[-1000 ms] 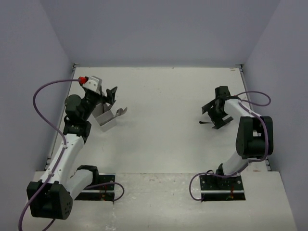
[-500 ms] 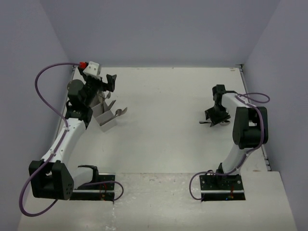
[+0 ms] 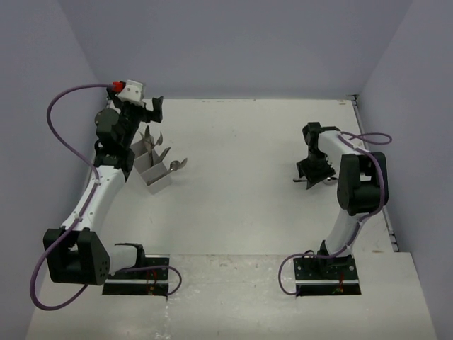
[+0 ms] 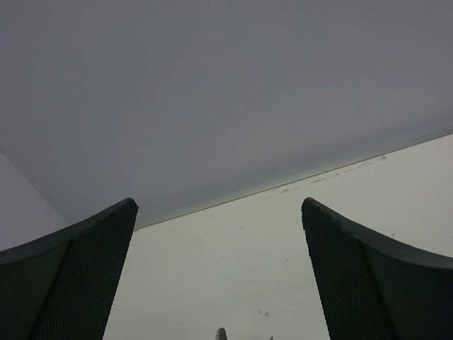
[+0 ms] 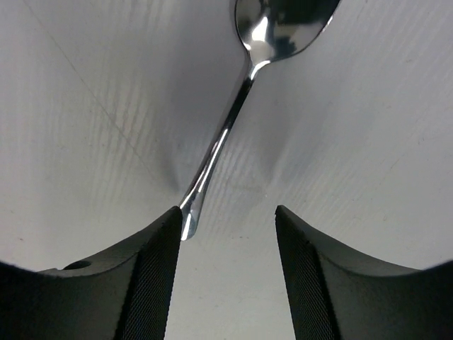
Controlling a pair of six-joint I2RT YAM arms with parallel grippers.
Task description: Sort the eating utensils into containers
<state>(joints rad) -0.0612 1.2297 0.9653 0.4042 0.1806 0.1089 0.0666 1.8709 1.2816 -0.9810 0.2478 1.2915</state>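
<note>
Steel spoon (image 5: 233,120) lies flat | right gripper (image 5: 226,223) apart, straddling handle tip to pinch | left gripper (image 4: 218,209) apart, empty, raised beside holder (image 3: 157,177)

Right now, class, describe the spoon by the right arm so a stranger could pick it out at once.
On the right side of the white table, the right arm reaches down with open jaws. The spoon lies flat there, its handle tip between them. It lies alone; the other utensils cluster at the grey cutlery holder far left.
</note>
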